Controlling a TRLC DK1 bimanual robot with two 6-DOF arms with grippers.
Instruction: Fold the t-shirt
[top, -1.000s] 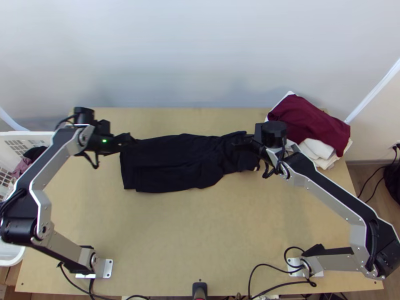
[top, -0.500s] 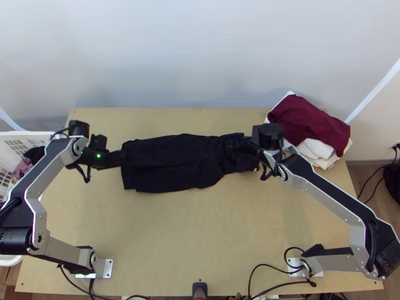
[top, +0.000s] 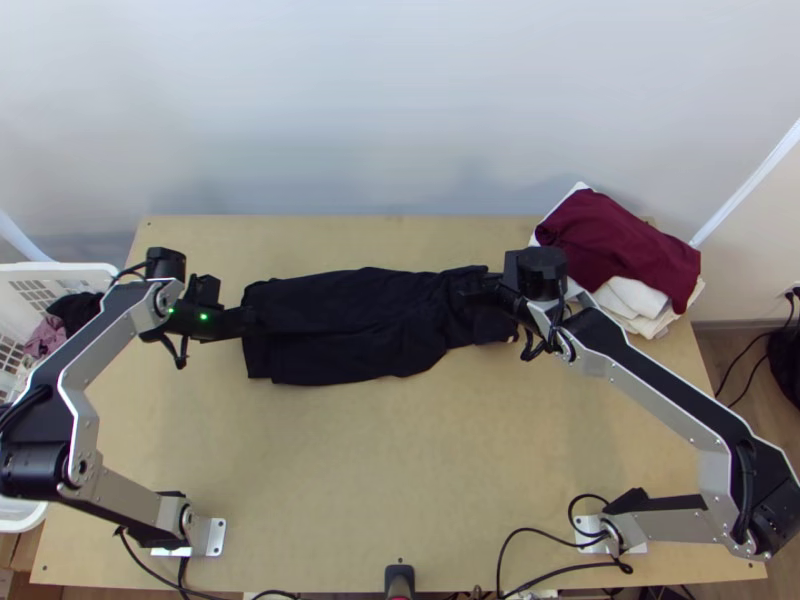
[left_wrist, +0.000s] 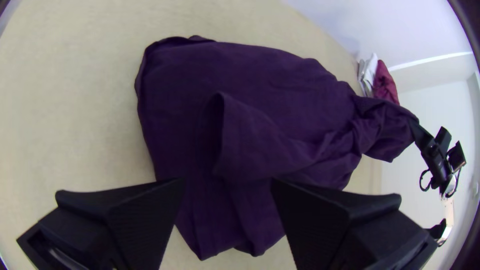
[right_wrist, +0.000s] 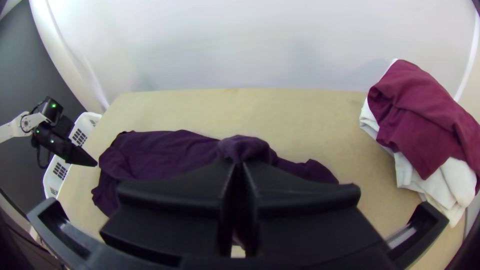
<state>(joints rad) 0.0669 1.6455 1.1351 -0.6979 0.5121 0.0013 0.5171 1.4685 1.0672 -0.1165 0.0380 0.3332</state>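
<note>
The dark t-shirt (top: 350, 325) lies lengthwise across the table's back half, partly folded, its right end bunched. My left gripper (top: 250, 320) is over the shirt's left end. From the left wrist, the gripper (left_wrist: 227, 185) stands open above the shirt (left_wrist: 280, 75), nothing between its fingers, and a raised fold of cloth lies beyond. At the shirt's right end is my right gripper (top: 475, 291). In the right wrist view, that gripper (right_wrist: 240, 167) is shut on a gathered part of the shirt (right_wrist: 160, 150), which bulges up between the fingertips.
A maroon cloth (top: 620, 245) lies on white folded cloths (top: 640, 300) at the table's back right. At the left edge stands a white basket (top: 75, 272) with clothes inside. Bare table (top: 400, 470) stretches in front of the shirt.
My left gripper has come down and moved a little toward the front, staying at the shirt's left end. My right arm has shifted slightly left, then kept still.
</note>
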